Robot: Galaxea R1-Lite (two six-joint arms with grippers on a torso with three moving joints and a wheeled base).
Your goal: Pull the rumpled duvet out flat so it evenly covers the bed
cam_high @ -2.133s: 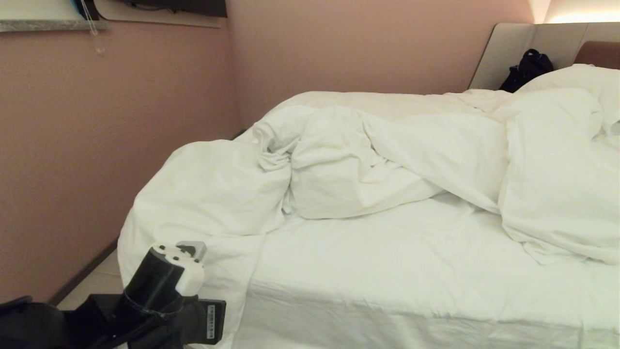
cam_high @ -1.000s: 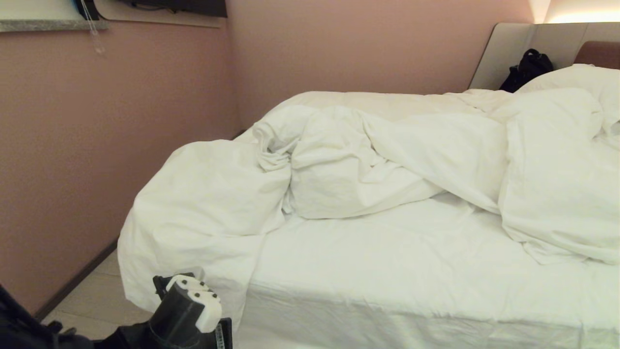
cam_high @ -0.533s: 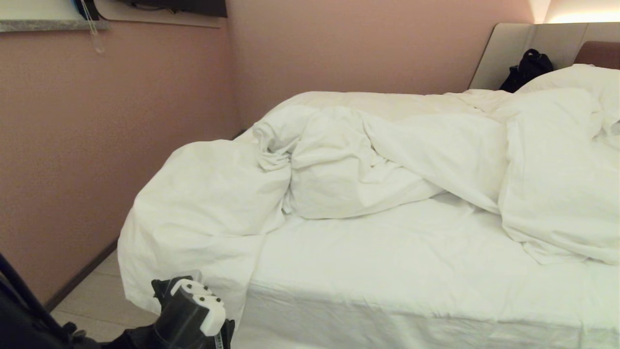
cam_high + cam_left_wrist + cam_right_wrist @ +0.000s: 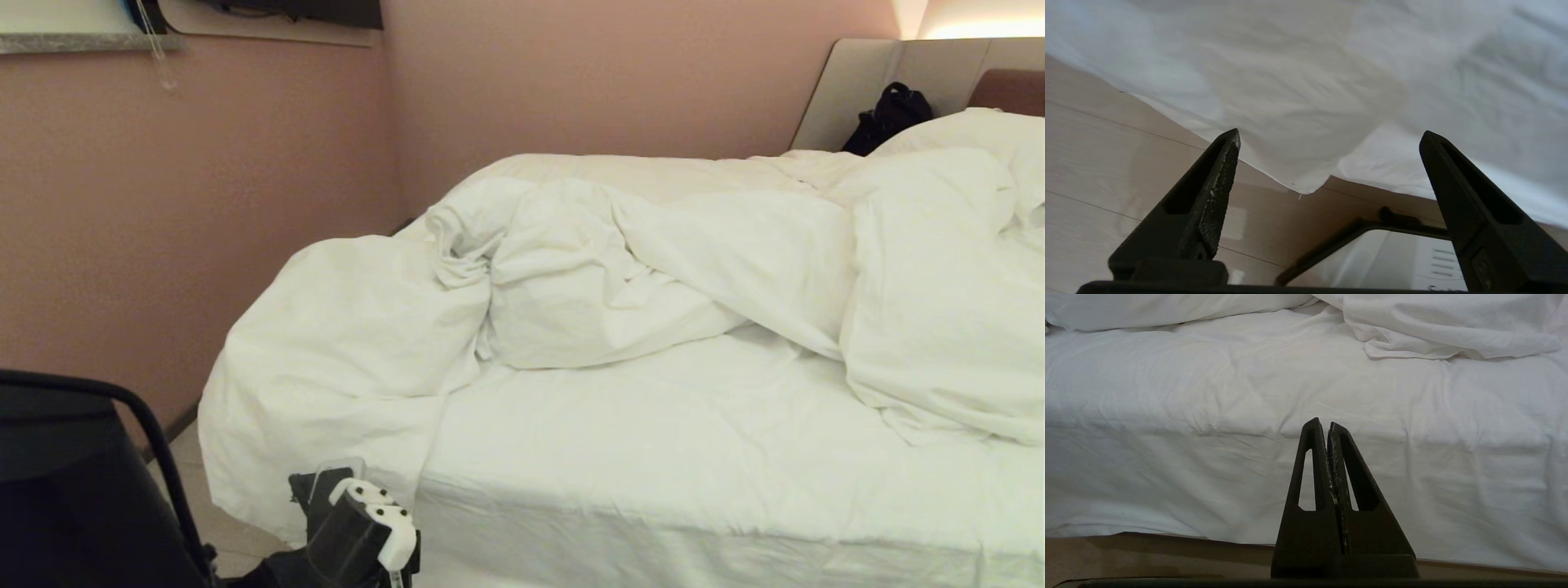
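The duvet [image 4: 571, 269] lies bunched in a ridge across the far half of the bed [image 4: 653, 441], leaving the white sheet bare in front. One end hangs over the bed's left corner toward the floor. My left arm [image 4: 359, 527] is low at that corner. In the left wrist view my left gripper [image 4: 1329, 134] is open with nothing between its fingers, just short of the duvet's hanging corner [image 4: 1306, 188]. My right gripper [image 4: 1323, 424] is shut and empty, facing the bed's side.
A pink wall [image 4: 204, 229] runs close along the bed's left end, with a narrow strip of wood floor [image 4: 1126, 163] between. A pillow [image 4: 971, 131] and a black bag [image 4: 890, 114] sit by the headboard [image 4: 849, 82]. A black part of my own body [image 4: 73, 490] fills the lower left.
My left wrist has dropped and shifted right, closer to the duvet's hanging corner. A black part of my arm has come up at lower left. The duvet has not moved.
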